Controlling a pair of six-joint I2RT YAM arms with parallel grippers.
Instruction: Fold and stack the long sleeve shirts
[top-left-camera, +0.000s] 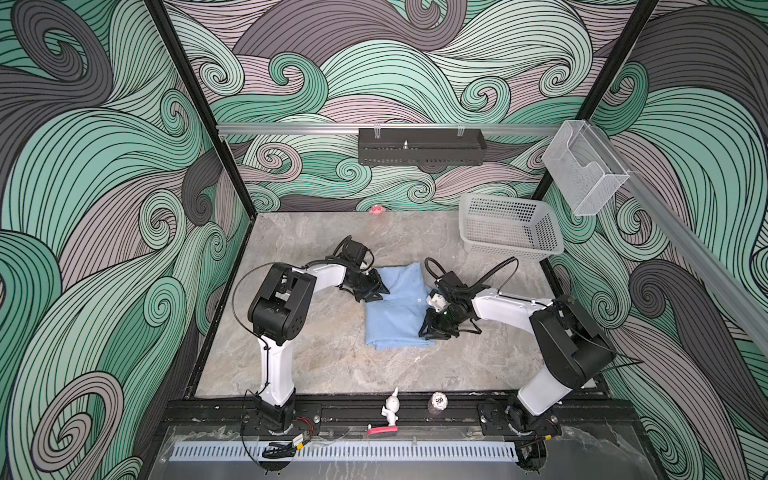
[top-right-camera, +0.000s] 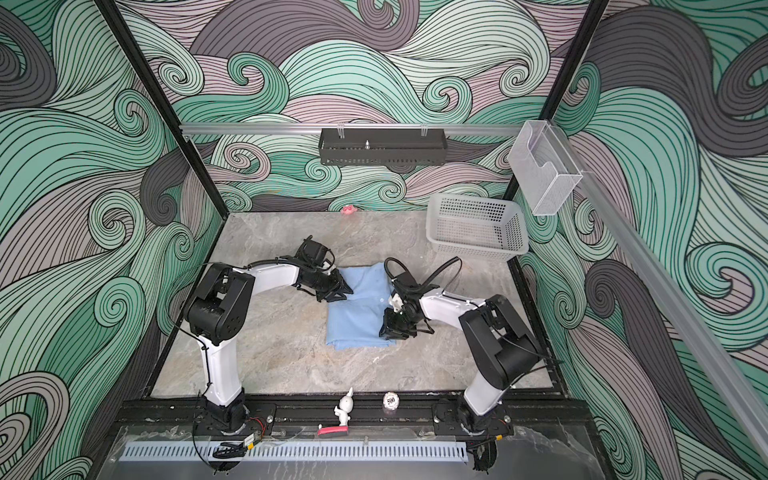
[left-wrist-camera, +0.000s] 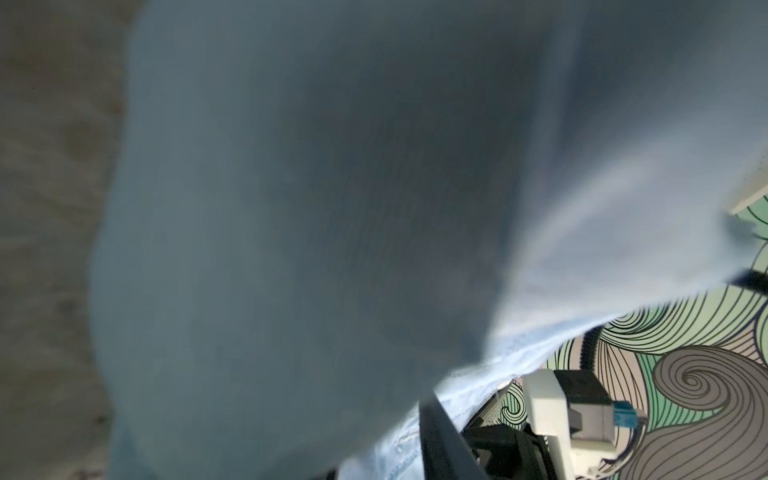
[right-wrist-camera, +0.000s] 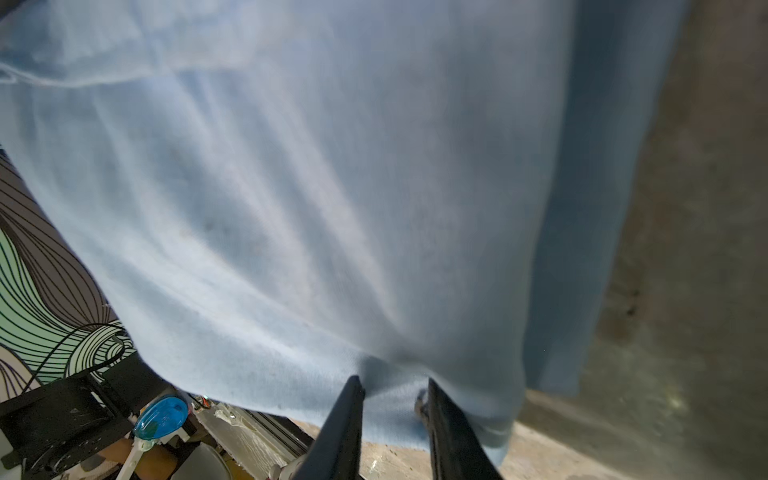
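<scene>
The light blue long sleeve shirt (top-left-camera: 395, 320) (top-right-camera: 357, 320) lies partly folded in the middle of the marble table in both top views. My left gripper (top-left-camera: 376, 296) (top-right-camera: 338, 294) is at the shirt's far left edge. In the left wrist view the cloth (left-wrist-camera: 291, 208) hangs right over the lens; only one dark finger (left-wrist-camera: 440, 440) shows beside a stitched hem. My right gripper (top-left-camera: 434, 330) (top-right-camera: 394, 332) is at the near right edge. Its two fingers (right-wrist-camera: 345, 424) stand part open at a puckered fold of the shirt, not yet closed on it.
A white perforated basket (top-left-camera: 509, 228) stands at the back right of the table (top-left-camera: 332, 365). A white figurine (top-left-camera: 391, 409) and a round token (top-left-camera: 439, 401) stand on the front rail. A small pink thing (top-left-camera: 377, 209) lies at the back wall.
</scene>
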